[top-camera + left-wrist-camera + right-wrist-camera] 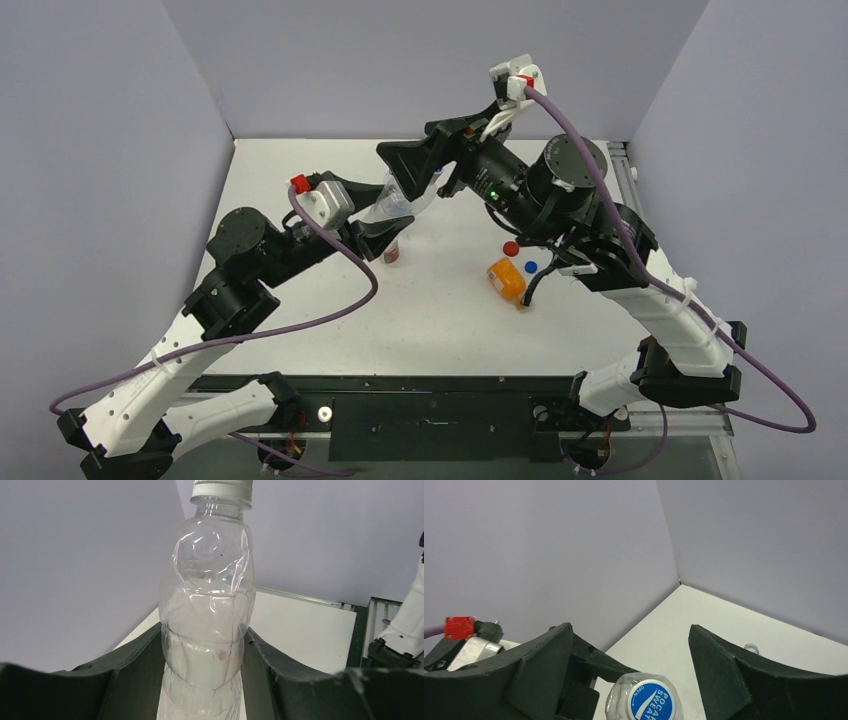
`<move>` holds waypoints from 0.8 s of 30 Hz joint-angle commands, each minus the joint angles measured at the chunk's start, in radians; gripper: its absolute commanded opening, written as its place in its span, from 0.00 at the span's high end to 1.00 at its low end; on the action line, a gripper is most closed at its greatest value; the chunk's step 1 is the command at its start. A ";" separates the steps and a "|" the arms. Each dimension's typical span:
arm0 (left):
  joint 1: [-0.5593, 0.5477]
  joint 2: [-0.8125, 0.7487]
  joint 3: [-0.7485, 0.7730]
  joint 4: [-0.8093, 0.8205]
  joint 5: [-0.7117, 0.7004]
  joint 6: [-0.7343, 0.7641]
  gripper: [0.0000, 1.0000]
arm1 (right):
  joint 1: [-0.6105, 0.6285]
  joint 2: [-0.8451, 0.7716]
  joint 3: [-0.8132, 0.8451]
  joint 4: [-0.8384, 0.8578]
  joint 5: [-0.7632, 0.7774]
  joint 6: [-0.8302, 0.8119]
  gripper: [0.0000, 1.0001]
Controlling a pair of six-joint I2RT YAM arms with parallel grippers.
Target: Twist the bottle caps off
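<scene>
My left gripper [205, 637] is shut on the lower body of a clear unlabelled bottle [207, 600], whose white-rimmed cap [222, 487] is on its neck. In the top view this bottle [393, 203] is held tilted above the table by the left gripper [375, 232]. My right gripper [631, 640] is open, its jaws wide on either side of the cap's blue printed top [651, 701] without touching it. From above, the right gripper [428, 165] sits at the bottle's cap end. A loose red cap [511, 248] and a loose blue cap [531, 267] lie on the table.
A squat orange bottle [506, 280] lies by the right arm, next to the loose caps. A short bottle with a reddish label [392, 251] stands under the left gripper. A small clear ring [751, 647] lies on the white table [440, 320]. Grey walls enclose three sides.
</scene>
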 commanded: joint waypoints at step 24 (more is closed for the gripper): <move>0.007 -0.003 0.055 0.099 0.037 -0.139 0.81 | -0.069 -0.038 -0.003 -0.028 -0.233 -0.031 1.00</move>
